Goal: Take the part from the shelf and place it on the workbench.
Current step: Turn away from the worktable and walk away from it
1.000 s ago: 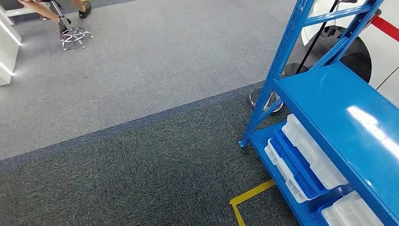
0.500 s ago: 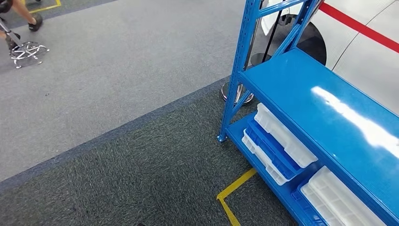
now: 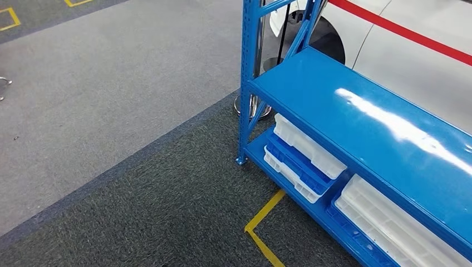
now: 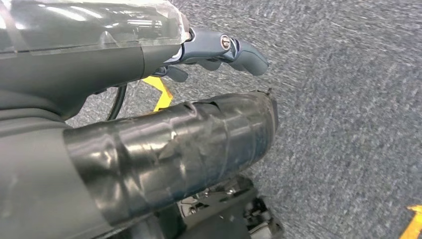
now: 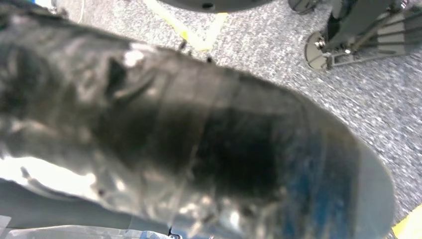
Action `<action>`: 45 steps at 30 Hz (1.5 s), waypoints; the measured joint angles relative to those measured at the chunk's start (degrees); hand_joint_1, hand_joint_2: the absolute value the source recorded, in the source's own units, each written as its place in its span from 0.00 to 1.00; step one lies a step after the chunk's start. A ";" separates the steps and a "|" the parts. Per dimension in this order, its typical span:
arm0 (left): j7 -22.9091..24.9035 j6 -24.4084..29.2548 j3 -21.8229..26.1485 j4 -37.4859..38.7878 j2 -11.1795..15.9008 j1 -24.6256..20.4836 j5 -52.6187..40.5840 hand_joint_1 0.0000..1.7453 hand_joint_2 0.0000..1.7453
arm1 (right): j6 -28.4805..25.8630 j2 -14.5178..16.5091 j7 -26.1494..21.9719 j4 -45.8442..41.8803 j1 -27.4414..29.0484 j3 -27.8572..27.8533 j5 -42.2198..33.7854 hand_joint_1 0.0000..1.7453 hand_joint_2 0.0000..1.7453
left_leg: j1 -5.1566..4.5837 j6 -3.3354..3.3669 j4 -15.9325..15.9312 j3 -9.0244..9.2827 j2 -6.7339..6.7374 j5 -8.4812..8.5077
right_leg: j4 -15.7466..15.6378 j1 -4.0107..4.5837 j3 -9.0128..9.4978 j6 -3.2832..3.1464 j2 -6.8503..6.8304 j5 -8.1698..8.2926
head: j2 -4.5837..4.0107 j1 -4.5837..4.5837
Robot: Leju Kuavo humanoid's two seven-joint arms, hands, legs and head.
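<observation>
The blue metal shelf [image 3: 356, 119] stands at the right of the head view, its glossy middle board bare where I see it. On its lowest board lie stacked white and blue plastic trays [image 3: 300, 158] and another white tray [image 3: 389, 225]. My left hand [image 4: 209, 94] hangs over dark carpet, with a tape-wrapped thumb [image 4: 199, 144] and grey fingers [image 4: 234, 50] apart and carpet showing between them. My right hand [image 5: 199, 149] is a blurred black taped mass close to the lens, and how its fingers lie is unclear.
Dark carpet lies in front of the shelf, with a yellow tape corner [image 3: 261, 225] on it. Lighter grey carpet stretches to the left. A chrome stand base [image 3: 253, 105] sits behind the shelf's corner post. A white car body with a red stripe [image 3: 401, 44] is behind the shelf.
The camera has turned: the whole scene slid left, so the shelf now stands nearer the middle and looks larger. The stool and the person's legs have left the picture.
</observation>
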 joint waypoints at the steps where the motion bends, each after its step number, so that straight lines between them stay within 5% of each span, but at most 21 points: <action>1: -0.04 0.00 0.00 0.00 0.00 -0.08 0.03 0.00 0.00 | -0.01 0.00 -0.01 0.00 0.06 -0.01 0.02 0.00 0.00 | 0.05 -0.33 -0.08 0.28 0.42 -0.10 | -0.02 -0.01 -0.06 -0.36 0.68 0.04 | 0.00 -0.01; 4: -0.07 0.01 0.00 0.00 0.01 -0.17 0.10 0.00 0.00 | -0.02 0.03 -0.01 0.00 0.15 -0.02 0.11 0.00 0.00 | 0.38 -1.25 3.08 -0.62 -1.79 -2.79 | -0.39 -0.31 -0.04 -1.36 2.44 0.44 | 0.00 -0.08; 6: 0.01 0.02 0.00 0.00 0.00 -0.01 0.08 0.00 0.00 | -0.01 0.06 -0.01 0.00 0.07 -0.02 0.14 0.00 0.00 | 0.44 -1.39 10.20 -3.90 -4.50 -6.62 | -0.42 -0.17 -0.22 -1.84 3.65 0.60 | 0.00 -0.14; 8: 0.24 0.02 0.00 0.00 0.01 0.29 0.02 0.00 0.00 | 0.02 0.08 -0.04 0.00 0.06 -0.02 0.14 0.00 0.00 | 0.43 -1.24 15.83 -6.68 -5.59 -8.14 | -0.34 0.08 -0.32 -2.11 5.23 0.67 | 0.00 -0.14; 10: 0.42 0.03 0.00 0.00 0.02 0.48 -0.01 0.00 0.00 | 0.03 0.09 -0.11 0.00 0.16 -0.03 0.14 0.00 0.00 | 0.41 -0.80 13.58 -5.96 -6.16 -5.23 | -0.21 0.25 -0.21 -2.12 6.95 0.69 | 0.00 -0.14; 12: 0.44 0.04 0.01 0.00 0.08 0.46 -0.02 0.00 0.00 | 0.09 0.26 -0.23 0.00 0.19 -0.04 0.18 0.00 0.00 | 0.38 -0.04 6.04 -2.89 -8.30 -1.18 | -0.07 0.38 -0.15 -2.04 8.44 0.71 | 0.00 -0.11; 15: 0.22 0.07 0.01 0.00 0.20 0.21 0.03 0.00 0.00 | 0.27 0.57 -0.41 0.00 0.15 -0.04 0.30 0.00 0.00 | 0.19 0.47 0.69 -0.96 -10.47 0.09 | 0.08 0.22 -0.67 -1.26 10.13 0.97 | 0.00 -0.10; 17: 0.05 0.06 0.01 0.00 0.19 0.04 0.13 0.00 0.00 | 0.34 0.73 -0.51 0.00 0.40 -0.04 0.37 0.00 0.00 | 0.21 0.80 0.04 -0.68 -9.33 0.50 | 0.07 0.05 -0.97 -0.49 10.62 1.16 | 0.00 -0.11; 19: -0.03 0.04 0.02 0.00 0.16 0.06 0.25 0.00 0.00 | 0.36 0.85 -0.58 0.00 0.53 -0.04 0.44 0.00 0.00 | 0.51 1.44 -0.77 -0.31 -7.91 1.11 | 2.17 0.22 -2.03 -0.05 8.27 -0.36 | 0.00 0.04; 22: -0.03 0.01 0.03 0.00 0.15 0.25 0.29 0.00 0.00 | 0.41 0.86 -0.67 0.00 0.39 -0.04 0.57 0.00 0.00 | 0.55 1.84 -1.03 -0.34 -5.41 1.31 | 12.35 -0.05 -6.94 0.58 4.75 -5.65 | 0.00 0.17; 24: 0.06 -0.01 0.04 0.00 0.14 0.29 0.29 0.00 0.00 | 0.46 0.86 -0.72 0.00 0.46 -0.04 0.71 0.00 0.00 | 0.59 1.69 -0.97 -0.30 -3.71 1.10 | 15.38 -0.54 -8.31 1.14 4.22 -5.88 | 0.00 0.17; 28: 0.20 -0.04 0.04 0.00 0.11 0.22 0.13 0.00 0.00 | 0.57 0.83 -0.78 -0.02 0.58 -0.04 0.95 0.00 0.00 | 0.54 0.49 -0.43 0.18 -1.20 0.09 | 2.71 -0.85 -1.40 1.24 0.78 -0.01 | 0.00 0.16; 30: 0.26 -0.04 0.04 0.00 0.11 0.11 0.07 0.00 0.00 | 0.65 0.84 -0.90 -0.02 0.55 -0.04 1.02 0.00 0.00 | 0.26 -0.33 -0.24 0.43 -0.26 -0.43 | 0.24 -0.49 -0.24 0.51 -0.06 0.18 | 0.00 -0.06; 32: 0.27 -0.06 0.02 0.00 0.11 -0.12 0.04 0.00 0.00 | 0.68 0.86 -1.05 -0.02 0.68 -0.04 1.04 0.00 0.00 | 0.36 -0.93 -0.31 0.94 0.52 -0.72 | 0.20 -0.43 -0.33 -0.31 1.17 0.21 | 0.00 -0.24; 34: 0.15 -0.10 0.02 0.00 0.11 -0.23 0.04 0.00 0.00 | 0.68 0.89 -1.14 -0.03 0.73 -0.04 1.10 0.00 0.00 | 0.64 -1.46 1.43 0.60 -1.21 -2.34 | -0.03 -0.62 -0.33 -1.05 2.32 0.46 | 0.00 -0.28; 36: 0.04 -0.14 0.02 0.00 0.11 -0.13 0.05 0.00 0.00 | 0.68 0.92 -1.17 -0.05 0.62 -0.04 1.18 0.00 0.00 | 0.80 -1.70 7.55 -2.03 -4.27 -6.06 | -0.14 -0.65 -0.42 -1.60 3.52 0.66 | 0.00 -0.33; 38: 0.02 -0.16 0.02 0.00 0.11 0.07 0.08 0.00 0.00 | 0.68 0.93 -1.19 -0.07 0.58 -0.04 1.22 0.00 0.00 | 0.80 -1.65 14.70 -5.50 -5.53 -8.78 | -0.11 -0.41 -0.51 -1.82 4.94 0.70 | 0.00 -0.34; 40: 0.03 -0.17 0.03 0.00 0.11 0.21 0.13 0.00 0.00 | 0.68 0.95 -1.19 -0.07 0.66 -0.04 1.24 0.00 0.00 | 0.78 -1.35 15.43 -6.31 -5.97 -7.20 | -0.03 -0.22 -0.41 -1.85 6.55 0.71 | 0.00 -0.34; 43: 0.10 -0.17 0.04 0.00 0.14 0.28 0.05 0.00 0.00 | 0.68 1.05 -1.20 -0.07 0.62 -0.04 1.26 0.00 0.00 | 0.81 -0.42 4.97 -2.49 -8.91 -0.98 | 0.16 -0.10 -0.28 -1.68 8.85 0.70 | 0.00 -0.32; 45: 0.18 -0.17 0.03 0.00 0.16 0.23 -0.01 0.00 0.00 | 0.67 1.15 -1.18 -0.08 0.53 -0.04 1.31 0.00 0.00 | 0.73 -0.14 1.03 -1.16 -10.75 0.09 | 0.27 -0.15 -0.64 -1.10 10.01 0.84 | 0.00 -0.31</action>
